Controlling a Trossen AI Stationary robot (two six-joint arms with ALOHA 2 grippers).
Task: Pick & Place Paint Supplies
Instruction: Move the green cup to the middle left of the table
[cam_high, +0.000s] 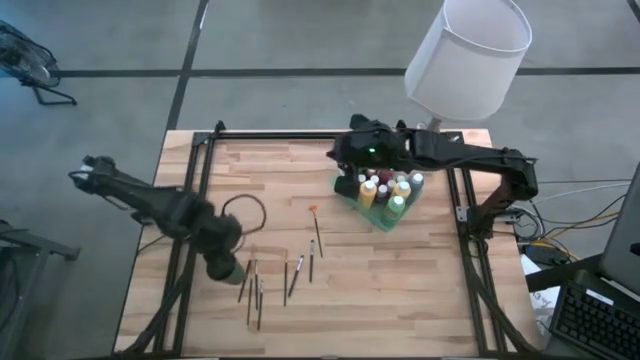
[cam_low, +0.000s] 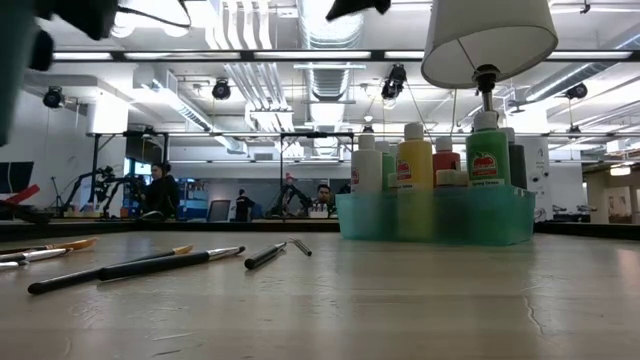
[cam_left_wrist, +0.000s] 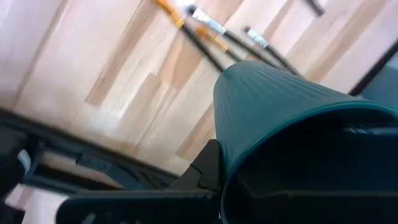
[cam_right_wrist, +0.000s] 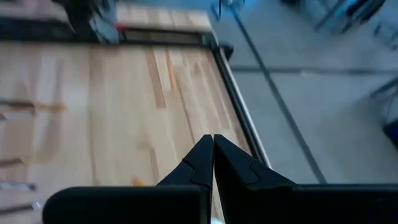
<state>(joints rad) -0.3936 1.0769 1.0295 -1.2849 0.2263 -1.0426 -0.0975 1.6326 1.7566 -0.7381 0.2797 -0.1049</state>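
Left gripper, pinching the dark green cup, hangs beside the brushes near the bench's front-left; next, seemingly, setting it upright. Right gripper, fingers pressed together, moves near the tray of paint bottles.

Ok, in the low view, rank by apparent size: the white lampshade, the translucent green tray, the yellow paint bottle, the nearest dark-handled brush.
1. Translucent green tray, widest.
2. White lampshade, cropped at the top, so nearly level with the tray.
3. Nearest dark-handled brush: long but thin, and closest to the camera, so its rank is unsure.
4. Yellow paint bottle.

Overhead and table-level views share the brushes.
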